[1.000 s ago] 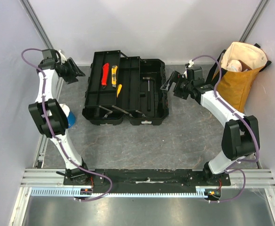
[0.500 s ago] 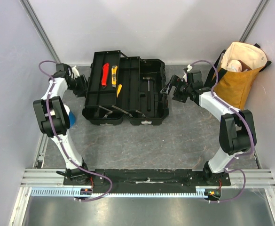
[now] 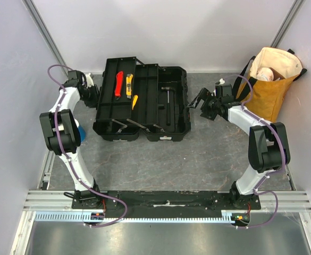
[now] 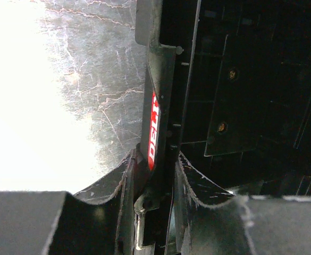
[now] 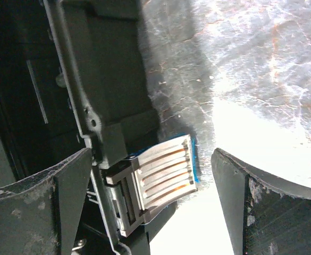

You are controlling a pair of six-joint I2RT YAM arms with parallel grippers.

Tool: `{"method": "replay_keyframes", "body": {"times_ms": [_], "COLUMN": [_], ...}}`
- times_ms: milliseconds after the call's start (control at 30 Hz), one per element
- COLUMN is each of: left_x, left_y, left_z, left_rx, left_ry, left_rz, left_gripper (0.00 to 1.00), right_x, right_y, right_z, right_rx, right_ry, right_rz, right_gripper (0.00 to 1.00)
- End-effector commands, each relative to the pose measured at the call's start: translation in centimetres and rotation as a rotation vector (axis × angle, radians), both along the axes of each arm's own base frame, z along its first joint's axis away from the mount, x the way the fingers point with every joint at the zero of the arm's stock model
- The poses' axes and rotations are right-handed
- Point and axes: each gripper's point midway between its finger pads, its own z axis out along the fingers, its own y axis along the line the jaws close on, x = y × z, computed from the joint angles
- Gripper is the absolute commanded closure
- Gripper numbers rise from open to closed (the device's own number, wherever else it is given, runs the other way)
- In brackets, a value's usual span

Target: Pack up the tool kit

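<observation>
Toolbox (image 3: 166,114) on grey tabletop (image 3: 160,159), white walls (image 3: 160,32); L gripper (image 4: 155,156) straddles it, grip unclear, R gripper (image 5: 150,159) open

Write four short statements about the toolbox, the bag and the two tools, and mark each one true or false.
1. The yellow knife lies in the open toolbox. True.
2. The fingers of the left tool sit on either side of the toolbox's wall. True.
3. The right tool is shut on the blue latch. False: its fingers stand wide apart, with the latch between them.
4. The tote bag stands beside the left arm. False: it stands beside the right arm.
</observation>
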Motion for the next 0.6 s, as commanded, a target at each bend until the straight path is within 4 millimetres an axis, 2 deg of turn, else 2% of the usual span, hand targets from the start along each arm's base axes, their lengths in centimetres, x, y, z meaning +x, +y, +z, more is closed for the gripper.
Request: {"method": "replay_keyframes", "body": {"times_ms": [0,200,300,400,567], "left_x": [1.7,2.7,3.1,3.1,3.1], "left_y": [2.2,1.7,1.5,1.6,1.0], "left_z": [3.8,9.9,13.4,16.3,20.4], "left_rx": [0.129,0.155,0.215,0.248,0.253], "left_ry": [-0.116,-0.246,-0.309,-0.357,-0.424], "left_rz": [0.068,0.074,0.078,0.086,0.080], "left_gripper": [0.98,0.98,0.98,0.98,0.98], "right_x": [0.4,0.5,0.7,1.0,2.5], "right_y": [-2.3,-2.6,-3.2,-3.5,-2.8], "right_z": [-2.0,-5.3,-5.7,-4.5,0.0], "right_rx": [-0.048,-0.079,-0.102,-0.103,-0.020], "right_ry": [0.053,0.139,0.146,0.117,-0.015], "right_rz": [-0.124,-0.130,-0.153,-0.174,-0.127], "right_gripper": [0.02,0.03,0.03,0.03,0.02]}}
